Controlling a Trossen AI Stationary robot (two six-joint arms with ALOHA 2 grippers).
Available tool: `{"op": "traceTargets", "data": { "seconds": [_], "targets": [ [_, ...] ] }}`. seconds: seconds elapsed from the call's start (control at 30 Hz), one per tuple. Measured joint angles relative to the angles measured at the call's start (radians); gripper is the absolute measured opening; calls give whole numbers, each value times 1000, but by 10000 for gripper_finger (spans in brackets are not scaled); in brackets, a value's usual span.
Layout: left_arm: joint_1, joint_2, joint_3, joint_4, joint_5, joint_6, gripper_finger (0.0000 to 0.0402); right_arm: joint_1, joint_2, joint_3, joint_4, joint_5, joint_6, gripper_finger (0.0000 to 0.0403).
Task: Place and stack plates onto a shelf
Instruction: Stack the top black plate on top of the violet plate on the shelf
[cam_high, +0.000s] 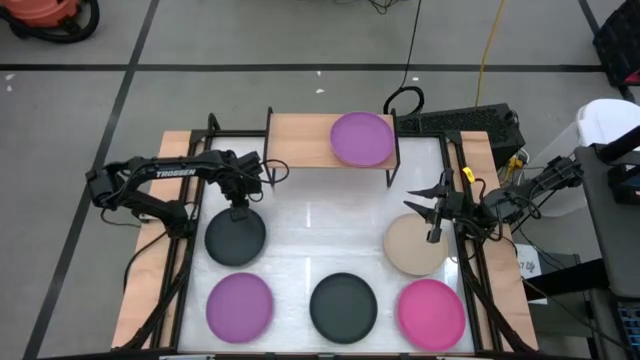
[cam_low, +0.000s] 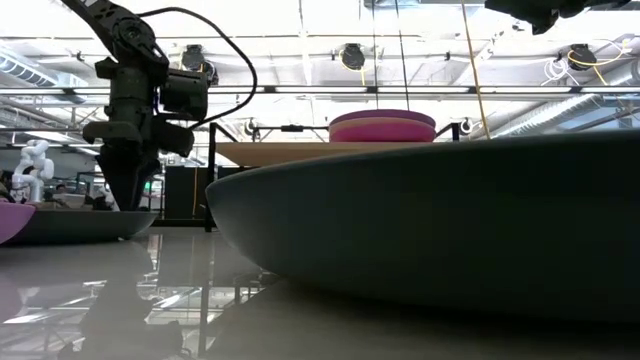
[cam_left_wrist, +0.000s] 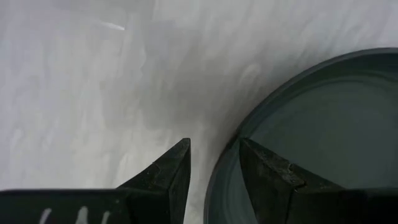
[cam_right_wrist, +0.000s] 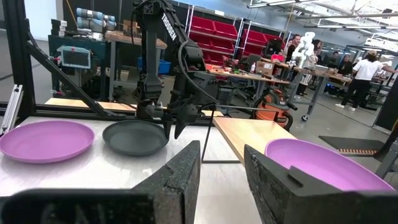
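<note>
A purple plate (cam_high: 361, 138) lies on a magenta plate (cam_low: 385, 131) on the wooden shelf (cam_high: 300, 140) at the far middle. On the table lie a dark grey plate (cam_high: 235, 240), a beige plate (cam_high: 412, 248), a purple plate (cam_high: 240, 305), a second dark grey plate (cam_high: 343, 305) and a magenta plate (cam_high: 431, 312). My left gripper (cam_left_wrist: 214, 144) points down, open, at the left dark grey plate's far rim (cam_left_wrist: 219, 177), one finger inside the rim and one outside. My right gripper (cam_right_wrist: 222, 149) is open and empty above the beige plate, pointing toward the table's left.
Black frame rails (cam_high: 180, 250) run along the table's left and right sides. The shelf's left half (cam_high: 295, 140) is bare wood. Bare white tabletop (cam_high: 320, 230) lies between the shelf and the near row of plates. People stand in the room beyond (cam_right_wrist: 360, 74).
</note>
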Motion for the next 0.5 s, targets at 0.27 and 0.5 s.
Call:
{"op": "traceTargets", "data": {
  "seconds": [0.27,0.5],
  "targets": [
    [-35,0,1,4,3,-6,143,0,0,0,0,0,0,109],
    [-54,5,1,9,3,-15,143,0,0,0,0,0,0,109]
  ]
}}
